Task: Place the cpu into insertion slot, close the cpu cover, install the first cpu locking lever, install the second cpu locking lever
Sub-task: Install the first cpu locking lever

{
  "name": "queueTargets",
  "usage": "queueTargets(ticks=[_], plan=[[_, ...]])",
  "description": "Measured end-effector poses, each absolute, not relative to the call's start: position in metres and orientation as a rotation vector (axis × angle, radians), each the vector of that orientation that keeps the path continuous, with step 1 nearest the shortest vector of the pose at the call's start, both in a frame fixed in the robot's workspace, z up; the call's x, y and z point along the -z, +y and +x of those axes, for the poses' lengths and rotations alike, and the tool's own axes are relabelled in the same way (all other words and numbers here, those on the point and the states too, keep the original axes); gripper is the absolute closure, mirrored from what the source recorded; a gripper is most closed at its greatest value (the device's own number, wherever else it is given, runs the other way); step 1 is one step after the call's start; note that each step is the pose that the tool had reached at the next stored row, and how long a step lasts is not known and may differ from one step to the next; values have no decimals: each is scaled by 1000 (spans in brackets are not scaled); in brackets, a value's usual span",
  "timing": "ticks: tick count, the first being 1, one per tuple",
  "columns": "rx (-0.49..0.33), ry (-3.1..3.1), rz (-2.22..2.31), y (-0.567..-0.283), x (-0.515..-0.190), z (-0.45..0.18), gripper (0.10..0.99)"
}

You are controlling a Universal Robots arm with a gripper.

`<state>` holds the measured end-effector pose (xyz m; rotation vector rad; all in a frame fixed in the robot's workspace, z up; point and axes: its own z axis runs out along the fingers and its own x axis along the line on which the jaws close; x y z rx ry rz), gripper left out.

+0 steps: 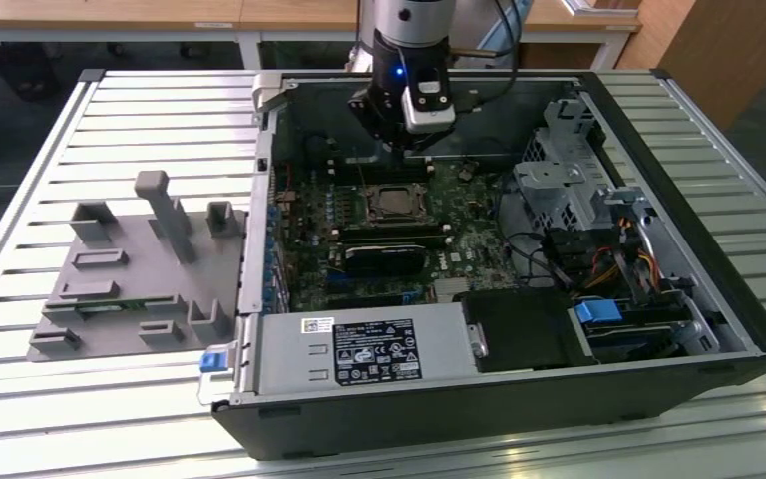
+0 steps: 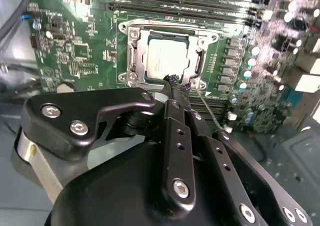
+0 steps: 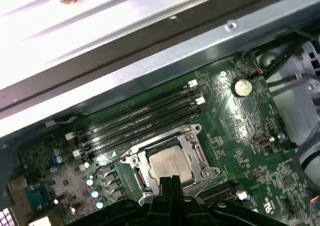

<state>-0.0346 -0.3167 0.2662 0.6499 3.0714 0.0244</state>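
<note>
Hand [image 2: 173, 82] closed on nothing, tip near cpu [image 2: 167, 61] edge; cpu cover [image 2: 134, 56] down.

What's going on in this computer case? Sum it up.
A robot arm's gripper hangs low inside the open black computer case, fingers closed, tip at the dark square insertion slot's edge. The small square silver-grey cpu already sits in it, the thin silver metal cpu cover lying flat around it. A thin wire locking lever angles out beside the tip.
</note>
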Motion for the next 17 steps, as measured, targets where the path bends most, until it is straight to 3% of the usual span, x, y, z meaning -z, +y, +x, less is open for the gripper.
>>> queueTargets(ticks=[17], plan=[[-26,3137,178,-317,-264,-35,980]])
